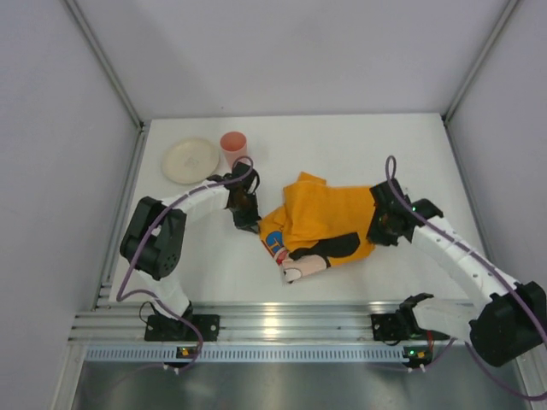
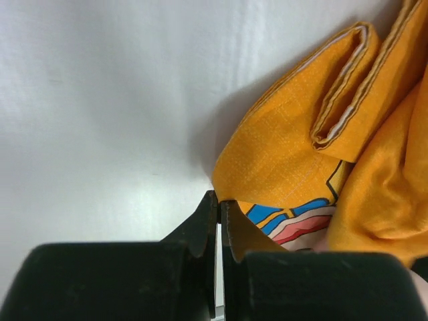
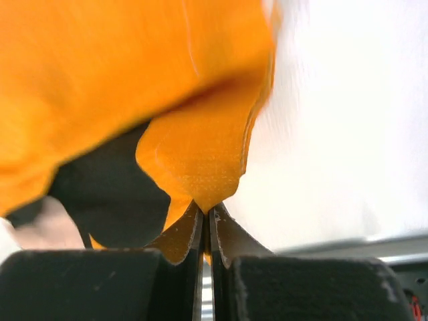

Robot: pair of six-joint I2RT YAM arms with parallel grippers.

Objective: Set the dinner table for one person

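Dinner table (image 1: 359, 154) fills the middle of the top view as a plain white surface, with a ridged silver rail (image 1: 273, 326) along its lower edge, where the two arm bases are bolted.

At the upper left of the tabletop lies a pale round plate (image 1: 190, 160). Just to its right stands a pink cup (image 1: 233, 147), upright, close to the plate's rim; whether they touch cannot be told.

Below the cup, the left gripper (image 1: 253, 227) reaches down to the left corner of an orange cloth mat (image 1: 325, 218). In the left wrist view its claw (image 2: 219, 200) is pressed together, and the mat's corner (image 2: 281, 154) runs straight into the tips, so it pinches that corner. A shadow falls on the white surface left of the corner. Blue, red and white print shows beside the right finger, and a folded hem lies at the upper right of that view.

The mat sits crumpled in the centre of the table between the two claws. A black patch and a pale glove shape show on its lower edge.

At the mat's right edge is the right gripper (image 1: 378, 234). In the right wrist view its claw (image 3: 206, 214) is pressed together on a pointed flap of the orange fabric (image 3: 200, 154), with orange showing between the fingers.
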